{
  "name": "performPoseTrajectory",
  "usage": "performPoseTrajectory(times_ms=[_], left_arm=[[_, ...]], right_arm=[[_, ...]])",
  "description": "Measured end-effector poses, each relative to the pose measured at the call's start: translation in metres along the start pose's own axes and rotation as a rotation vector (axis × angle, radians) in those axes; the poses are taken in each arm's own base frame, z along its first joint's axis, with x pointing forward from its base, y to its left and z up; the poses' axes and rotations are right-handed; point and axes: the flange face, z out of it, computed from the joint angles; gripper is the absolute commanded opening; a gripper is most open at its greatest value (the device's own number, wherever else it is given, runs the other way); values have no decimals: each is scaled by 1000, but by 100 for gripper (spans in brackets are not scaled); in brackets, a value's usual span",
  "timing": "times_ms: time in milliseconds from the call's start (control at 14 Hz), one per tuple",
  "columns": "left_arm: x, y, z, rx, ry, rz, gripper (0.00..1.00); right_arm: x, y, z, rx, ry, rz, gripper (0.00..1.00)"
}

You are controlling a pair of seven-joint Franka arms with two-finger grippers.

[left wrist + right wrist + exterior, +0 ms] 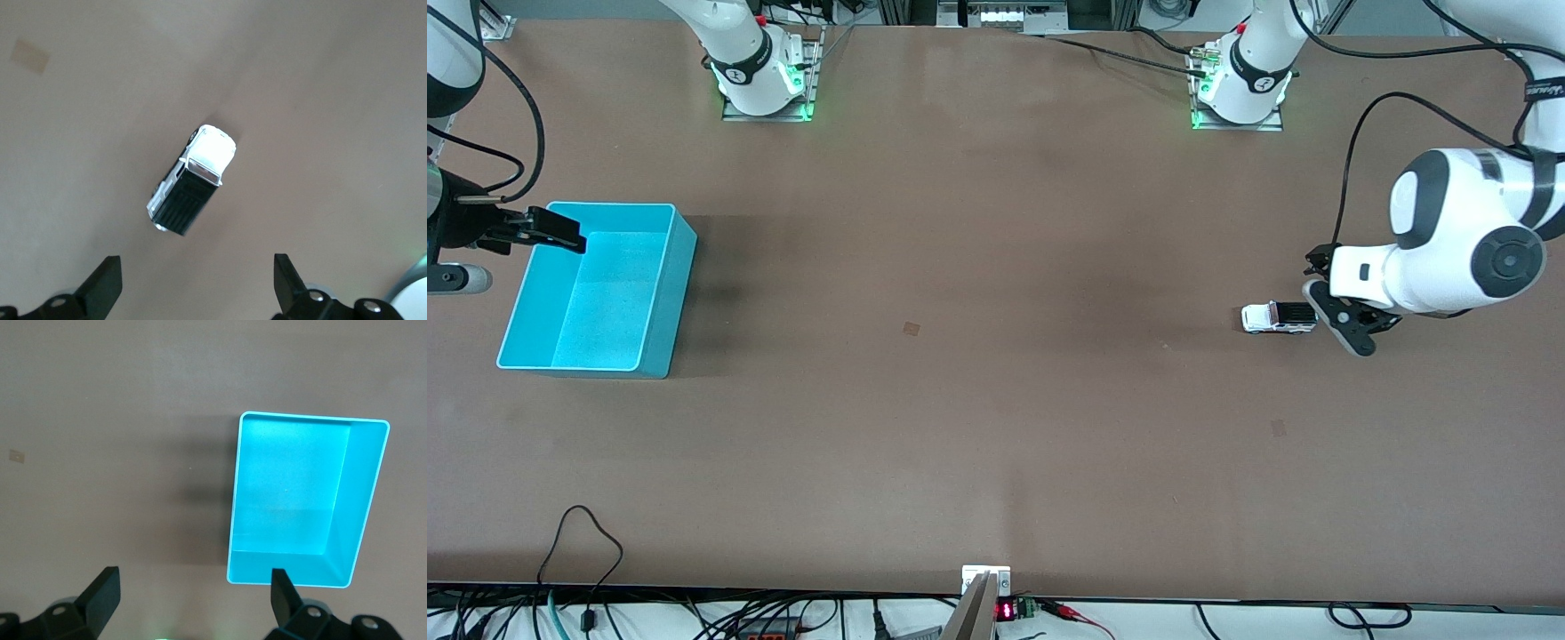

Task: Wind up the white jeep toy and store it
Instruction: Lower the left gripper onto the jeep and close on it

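Fingers (107, 283) of left gripper (1343, 324) spread wide, grasping nothing, poised just beside white jeep toy (1279, 317), which sits on counter (996, 400) well apart from cyan bin (596, 293), toward the left arm's end. Best lowered squarely, straddling the jeep's narrow sides, roof centred, before closing gently. Right gripper (560, 233) waiting over the bin's rim, likewise spread and unloaded.

- Small display board (1005, 611) at the table edge nearest the front camera: red lit digits, not readable.
- Left arm's (1549, 89) black band: white lettering, illegible.
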Motion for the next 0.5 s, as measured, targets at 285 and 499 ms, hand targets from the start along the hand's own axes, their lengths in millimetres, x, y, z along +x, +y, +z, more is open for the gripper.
performPoseTrajectory(times_ms=[285,499], left_arm=[[-3,-8,25,68,37,284,100],[-4,-3,49,94,44,432,100]], right_arm=[[0,0,0,0,0,0,100],[0,0,0,0,0,0,100]])
